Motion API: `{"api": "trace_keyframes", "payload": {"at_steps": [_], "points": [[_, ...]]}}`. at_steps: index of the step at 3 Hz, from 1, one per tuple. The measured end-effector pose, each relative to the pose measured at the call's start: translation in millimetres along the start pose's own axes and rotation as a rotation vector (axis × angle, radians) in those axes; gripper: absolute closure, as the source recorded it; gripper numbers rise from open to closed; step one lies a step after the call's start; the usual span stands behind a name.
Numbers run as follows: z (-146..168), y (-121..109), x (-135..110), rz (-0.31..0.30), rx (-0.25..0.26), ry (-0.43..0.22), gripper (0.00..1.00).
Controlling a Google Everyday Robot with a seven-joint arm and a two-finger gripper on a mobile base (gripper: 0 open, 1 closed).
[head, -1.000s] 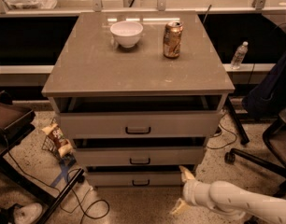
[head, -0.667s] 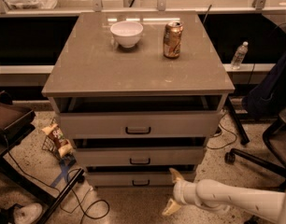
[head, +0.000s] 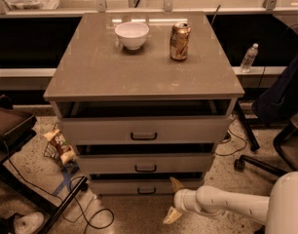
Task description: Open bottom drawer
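I've brought the gripper [head: 173, 200] leftward, claw spread and empty, to just right of the bottom drawer [head: 115, 186] handle [head: 146, 190]; the grasp is still ahead.

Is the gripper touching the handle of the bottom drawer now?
Apart. In the camera view the open gripper is low, to the right of the handle of the bottom drawer; bare drawer front shows between them.
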State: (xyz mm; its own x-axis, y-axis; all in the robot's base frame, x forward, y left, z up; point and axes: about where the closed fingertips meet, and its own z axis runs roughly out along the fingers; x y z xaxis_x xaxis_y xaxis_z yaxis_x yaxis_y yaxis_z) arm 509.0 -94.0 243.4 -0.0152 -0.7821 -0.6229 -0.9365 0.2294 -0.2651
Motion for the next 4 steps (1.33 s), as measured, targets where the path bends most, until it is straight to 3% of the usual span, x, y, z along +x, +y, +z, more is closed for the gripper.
{"api": "trace_keyframes", "payload": {"at_steps": [1,4], "points": [[33,-37,27,0.012,0.013,0.056,0.00],[45,-31,21,-0.022,-0.006,0.097,0.00]]}}
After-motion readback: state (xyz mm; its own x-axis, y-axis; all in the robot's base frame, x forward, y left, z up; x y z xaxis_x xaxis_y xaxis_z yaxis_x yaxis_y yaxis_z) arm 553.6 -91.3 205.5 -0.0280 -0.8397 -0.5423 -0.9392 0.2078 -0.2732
